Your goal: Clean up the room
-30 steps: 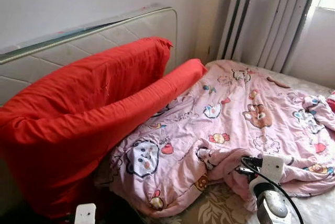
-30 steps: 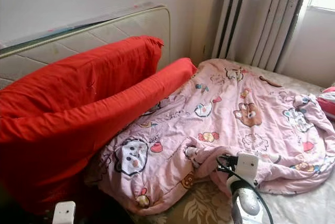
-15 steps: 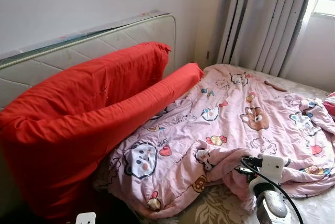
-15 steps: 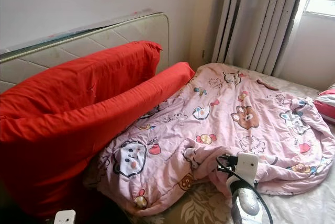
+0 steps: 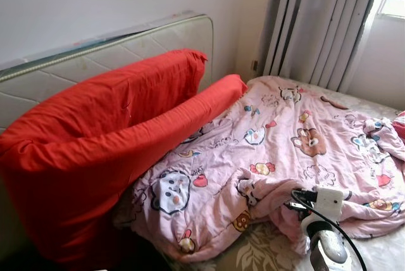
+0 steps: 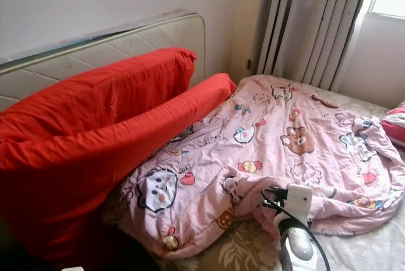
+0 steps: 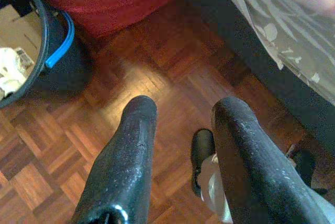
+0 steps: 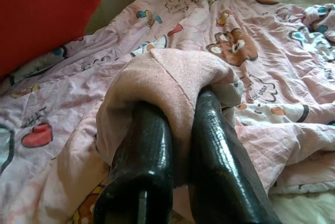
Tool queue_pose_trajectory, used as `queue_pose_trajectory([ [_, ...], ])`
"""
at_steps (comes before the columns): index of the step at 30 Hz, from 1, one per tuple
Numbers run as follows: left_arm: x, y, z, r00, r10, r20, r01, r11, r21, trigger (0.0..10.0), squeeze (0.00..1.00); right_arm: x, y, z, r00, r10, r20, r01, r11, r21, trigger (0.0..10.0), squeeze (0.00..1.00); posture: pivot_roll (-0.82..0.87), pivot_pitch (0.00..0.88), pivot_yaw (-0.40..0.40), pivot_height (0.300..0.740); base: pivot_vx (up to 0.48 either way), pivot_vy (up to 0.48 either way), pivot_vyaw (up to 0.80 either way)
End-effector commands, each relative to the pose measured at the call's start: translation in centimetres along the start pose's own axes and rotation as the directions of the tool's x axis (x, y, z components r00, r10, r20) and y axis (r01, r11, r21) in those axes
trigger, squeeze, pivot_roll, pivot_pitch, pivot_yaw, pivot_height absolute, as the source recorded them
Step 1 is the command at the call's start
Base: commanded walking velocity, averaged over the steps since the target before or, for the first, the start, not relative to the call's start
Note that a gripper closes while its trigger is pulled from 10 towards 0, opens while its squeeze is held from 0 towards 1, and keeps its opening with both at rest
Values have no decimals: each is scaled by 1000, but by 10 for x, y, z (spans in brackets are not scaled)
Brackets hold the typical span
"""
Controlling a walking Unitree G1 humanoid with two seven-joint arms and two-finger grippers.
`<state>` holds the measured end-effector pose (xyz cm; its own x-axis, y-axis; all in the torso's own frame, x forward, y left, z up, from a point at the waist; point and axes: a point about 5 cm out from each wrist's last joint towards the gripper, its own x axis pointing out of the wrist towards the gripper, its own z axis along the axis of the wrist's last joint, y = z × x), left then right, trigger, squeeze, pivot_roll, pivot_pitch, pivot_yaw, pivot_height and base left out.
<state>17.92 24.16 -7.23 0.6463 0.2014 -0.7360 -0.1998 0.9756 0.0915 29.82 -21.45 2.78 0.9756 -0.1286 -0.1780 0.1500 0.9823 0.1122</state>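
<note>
A crumpled pink blanket with cartoon prints lies spread over the bed. My right gripper is at the blanket's near edge, shut on a raised fold of it. In the right wrist view that fold drapes over both black fingers, pinched between them. A big folded red cushion leans along the bed's left side. My left gripper hangs open over the wooden floor, with nothing between its fingers.
A pale padded headboard stands against the wall behind the cushion. Grey curtains hang at the far end, beside a window. A dark bucket with a blue handle, holding paper scraps, stands on the floor by the bed's side.
The view has shifted slightly. The white block of my left wrist has dropped out of the bottom edge. The right gripper keeps hold of the blanket fold in the same spot.
</note>
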Motion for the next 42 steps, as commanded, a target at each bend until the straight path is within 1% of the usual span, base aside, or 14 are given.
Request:
queue_pose_trajectory([
  [1,0,-2,-4,999,-1,-35,1,1000,12,10000,0,2,3,6,1000,8,30,-8,1000,4,10000,0,-4,0,-31,740,0,0,0],
  [7,5,-16,10,999,-13,-29,14,1000,12,10000,0,3,1,12,997,-11,78,11,1000,-3,10000,0,-5,0,-30,740,0,0,0],
  [13,7,-21,14,999,-18,-32,18,1000,12,10000,0,4,-2,19,992,-39,117,40,999,-10,10000,0,-4,0,-30,740,0,0,0],
  [15,8,-25,19,999,-21,-30,21,1000,13,10000,0,5,-3,23,989,-54,141,59,998,-31,10000,0,-4,0,-29,740,0,0,0],
  [19,8,-24,17,999,-19,-33,19,1000,13,10000,0,5,-5,25,985,-78,152,84,996,-36,10000,0,-5,0,-29,740,0,0,0],
  [22,7,-17,14,999,-12,-33,12,1000,11,10000,0,5,-6,25,985,-80,153,87,996,-37,10000,0,-4,0,-28,740,0,0,0],
  [24,6,-16,13,999,-11,-33,11,1000,11,10000,0,5,-5,25,985,-80,152,87,996,-38,10000,0,-3,0,-28,740,0,0,0],
  [32,6,-17,12,999,-13,-35,14,1000,16,10000,0,3,-4,20,988,-78,137,85,995,-44,10000,0,-1,0,-25,740,-253,0,0],
  [42,6,-18,14,999,-14,-29,15,1000,18,10000,0,6,-1,24,987,-69,144,76,996,-45,10000,0,5,0,-25,740,-256,0,0],
])
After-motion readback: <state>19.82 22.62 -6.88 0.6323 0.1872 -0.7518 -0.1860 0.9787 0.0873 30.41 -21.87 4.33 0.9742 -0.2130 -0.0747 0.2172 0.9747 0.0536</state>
